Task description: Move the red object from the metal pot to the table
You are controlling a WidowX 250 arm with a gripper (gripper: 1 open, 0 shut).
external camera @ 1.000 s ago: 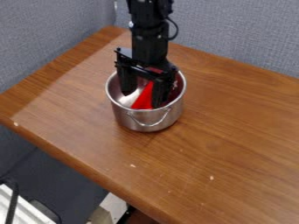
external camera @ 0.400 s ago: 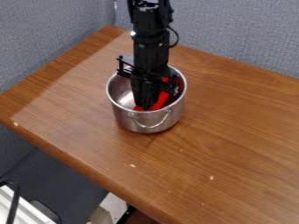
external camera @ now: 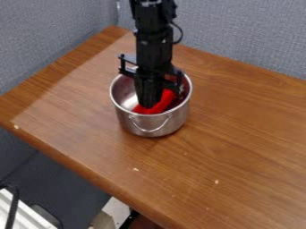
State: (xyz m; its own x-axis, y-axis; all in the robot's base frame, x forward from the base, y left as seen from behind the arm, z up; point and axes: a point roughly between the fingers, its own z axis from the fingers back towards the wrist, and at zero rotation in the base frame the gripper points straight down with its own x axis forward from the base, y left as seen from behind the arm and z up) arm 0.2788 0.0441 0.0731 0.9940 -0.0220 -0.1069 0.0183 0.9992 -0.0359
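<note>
**Spotter:** Which step are we on?

**Operator:** From the camera view, I judge this to be the grasp. My end effector (external camera: 149, 95) points straight down inside the steel pot (external camera: 141, 123). Its fingers are together, low in the bowl, right at the red bar (external camera: 167, 102). I can't tell whether the bar is actually pinched between them, because the black fingers hide the contact.

**Spotter:** And the bar itself?

**Operator:** It sits in the pot, with nothing of it above the rim that I can see. It is bright red and smooth, glossy like plastic. It seems to lie slanted against the pot's right side, partly covered by the fingers. The pot stands upright on the wooden surface (external camera: 227, 152), with bare wood in front of it and to its right in the picture.

**Spotter:** Next move?

**Operator:** I'd say a slow, straight lift. The bar looks about as long as the pot is wide, so it could catch on the rim. Then I carry it over the bare wood beside the pot, lower it and let go. If the bar doesn't rise with the fingers, I regrasp.
</note>
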